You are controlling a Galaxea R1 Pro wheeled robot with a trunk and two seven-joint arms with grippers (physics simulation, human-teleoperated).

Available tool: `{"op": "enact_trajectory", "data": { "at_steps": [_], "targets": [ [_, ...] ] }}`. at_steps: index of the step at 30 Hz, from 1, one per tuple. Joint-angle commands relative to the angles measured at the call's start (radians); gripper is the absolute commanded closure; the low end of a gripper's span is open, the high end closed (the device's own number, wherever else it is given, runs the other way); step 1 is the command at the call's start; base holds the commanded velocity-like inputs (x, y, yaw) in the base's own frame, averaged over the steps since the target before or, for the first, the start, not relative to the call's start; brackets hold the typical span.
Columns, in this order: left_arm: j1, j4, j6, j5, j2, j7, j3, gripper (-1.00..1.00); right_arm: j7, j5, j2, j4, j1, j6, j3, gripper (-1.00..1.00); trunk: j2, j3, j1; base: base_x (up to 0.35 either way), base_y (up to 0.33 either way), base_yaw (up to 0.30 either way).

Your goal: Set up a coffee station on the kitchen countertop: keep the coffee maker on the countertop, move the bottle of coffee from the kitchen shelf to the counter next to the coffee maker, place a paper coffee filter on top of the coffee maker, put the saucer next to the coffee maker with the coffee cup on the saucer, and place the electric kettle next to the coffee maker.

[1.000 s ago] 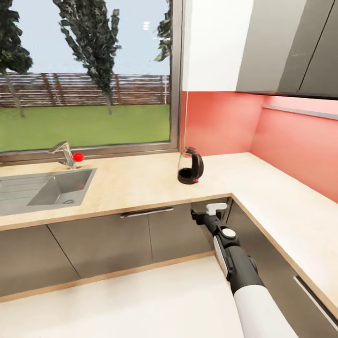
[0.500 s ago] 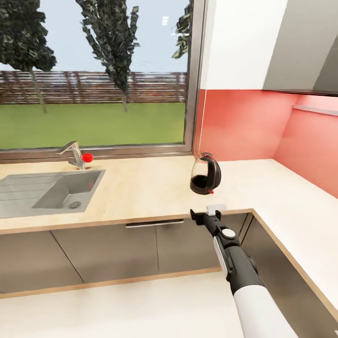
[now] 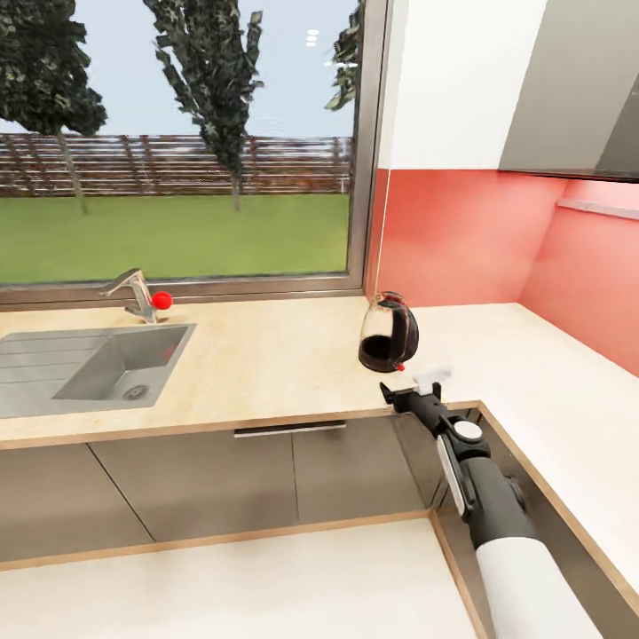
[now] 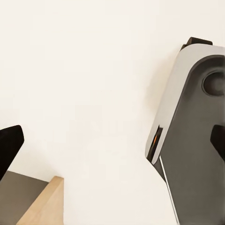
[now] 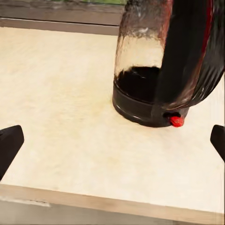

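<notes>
The electric kettle (image 3: 388, 333), dark and rounded with a black handle and a small red switch, stands on the kitchen countertop (image 3: 266, 355) near the corner under the window. In the right wrist view the kettle (image 5: 164, 70) is close ahead, its handle and switch facing me. My right gripper (image 3: 415, 389) is open at the countertop's front edge, just in front of the kettle and apart from it; its fingertips (image 5: 9, 145) stand wide with only worktop between them. My left gripper (image 4: 112, 143) is open over pale floor, holding nothing.
A steel sink (image 3: 89, 364) with a faucet (image 3: 138, 293) and red knob lies at the left of the worktop. Grey cabinet fronts (image 3: 213, 479) run below, red backsplash (image 3: 461, 231) behind, upper cabinets (image 3: 568, 89) at the right. The worktop turns along the right wall.
The view swung left at first, shifting the kettle toward the right of the picture. Since then my right arm has reached forward and right, bringing the gripper up to the counter edge by the kettle.
</notes>
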Motion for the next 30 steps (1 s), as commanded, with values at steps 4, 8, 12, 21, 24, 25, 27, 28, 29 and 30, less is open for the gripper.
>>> {"op": "enact_trajectory", "data": {
  "at_steps": [4,8,12,21,24,25,27,28,29,30],
  "targets": [
    [-0.001,0.002,0.0,0.004,0.0,0.001,0.001,-1.0,0.026,0.011,-0.013,-0.05,-0.001,0.008,-0.004,-1.0,-0.001,-0.002,0.0,0.0,0.0,0.0],
    [-0.001,0.005,0.003,0.002,0.001,-0.001,0.001,-1.0,0.06,0.013,-0.023,-0.057,-0.001,0.009,-0.003,-1.0,-0.001,-0.002,0.0,0.04,0.0,0.0],
    [-0.001,0.007,0.003,0.002,0.001,-0.002,0.001,-1.0,0.083,0.014,-0.052,-0.056,-0.001,0.011,-0.003,-1.0,-0.001,-0.002,0.0,0.193,-0.06,0.0],
    [-0.001,0.005,0.004,0.002,0.0,-0.002,0.001,-1.0,0.09,0.013,-0.099,-0.053,-0.001,0.01,0.0,-1.0,-0.001,-0.002,0.0,0.103,-0.054,0.0],
    [-0.001,0.006,0.004,0.002,0.0,-0.002,0.001,-1.0,0.09,0.013,-0.1,-0.052,-0.001,0.01,0.0,-1.0,-0.001,-0.002,0.0,0.076,-0.03,0.0],
    [-0.001,0.006,0.004,0.002,0.0,-0.002,0.001,-1.0,0.09,0.013,-0.1,-0.052,-0.001,0.01,0.0,-1.0,-0.001,-0.002,0.0,0.036,-0.014,0.0],
    [-0.001,0.006,0.004,0.002,0.0,-0.003,0.001,-1.0,0.09,0.013,-0.1,-0.053,-0.001,0.01,0.001,-1.0,-0.001,-0.002,0.0,0.021,-0.008,0.0],
    [-0.001,0.006,0.004,0.002,0.0,-0.003,0.001,-1.0,0.09,0.013,-0.1,-0.053,-0.001,0.01,0.001,-1.0,-0.001,-0.002,0.0,0.015,-0.006,0.0],
    [-0.001,0.007,0.004,0.002,0.0,-0.003,0.001,-1.0,0.09,0.013,-0.1,-0.053,-0.001,0.01,0.001,-1.0,-0.001,-0.002,0.0,0.031,-0.004,0.0],
    [-0.001,0.007,0.004,0.002,0.0,-0.003,0.001,-1.0,0.09,0.013,-0.1,-0.053,-0.001,0.01,0.001,-1.0,-0.001,-0.002,0.0,0.061,-0.003,0.0]
  ]
}}
